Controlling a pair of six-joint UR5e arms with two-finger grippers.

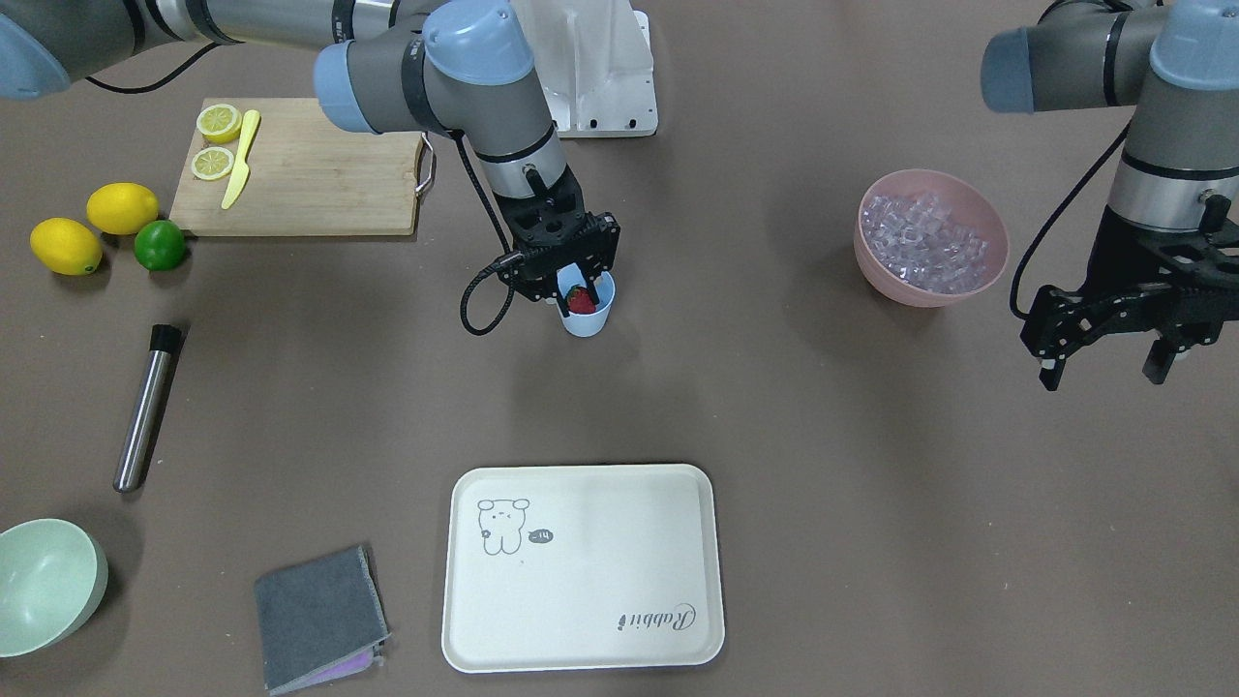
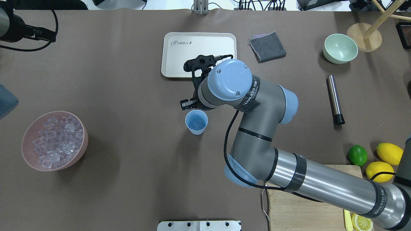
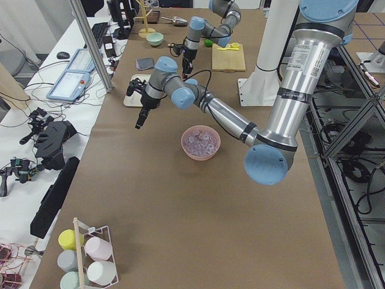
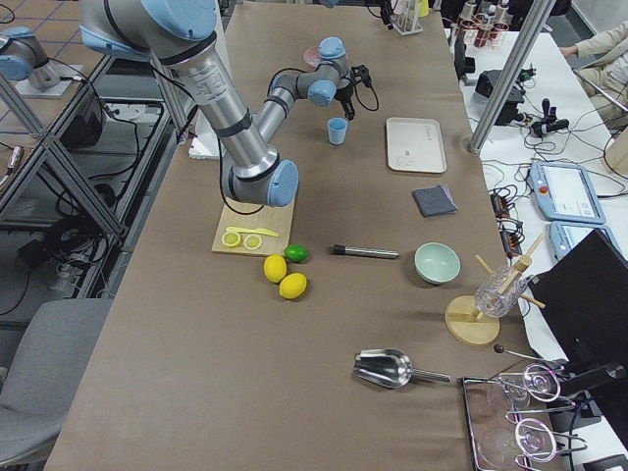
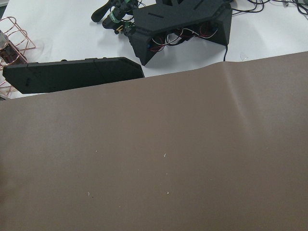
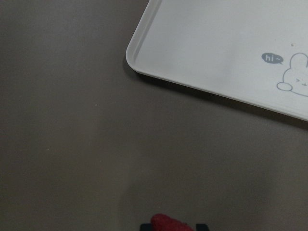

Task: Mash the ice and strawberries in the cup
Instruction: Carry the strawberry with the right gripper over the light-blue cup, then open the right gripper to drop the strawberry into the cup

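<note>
In the front-facing view the right gripper (image 1: 579,290) hangs at the mouth of the light-blue cup (image 1: 589,321), its fingers closed on the red strawberry (image 1: 582,302). Whether the berry is inside the rim cannot be told here. The ice (image 1: 927,242) fills a pink bowl (image 1: 910,293) well off to the robot's left of the cup. Farther from the cup on that side, the left gripper (image 1: 1103,376) hangs above the desk (image 1: 823,465), fingers spread and empty. From overhead the cup stands upright with a bare blue bottom. The right gripper sits just past the cup's far rim, mostly under the arm's wrist, and the strawberry is hidden. A white tray (image 2: 179,61) lies beyond the cup, near it. In the right side view the near arm reaches over the cup. The right wrist camera shows the strawberry's red tip between two dark fingertips, above bare desk. The left wrist camera shows the desk and its edge.
</note>
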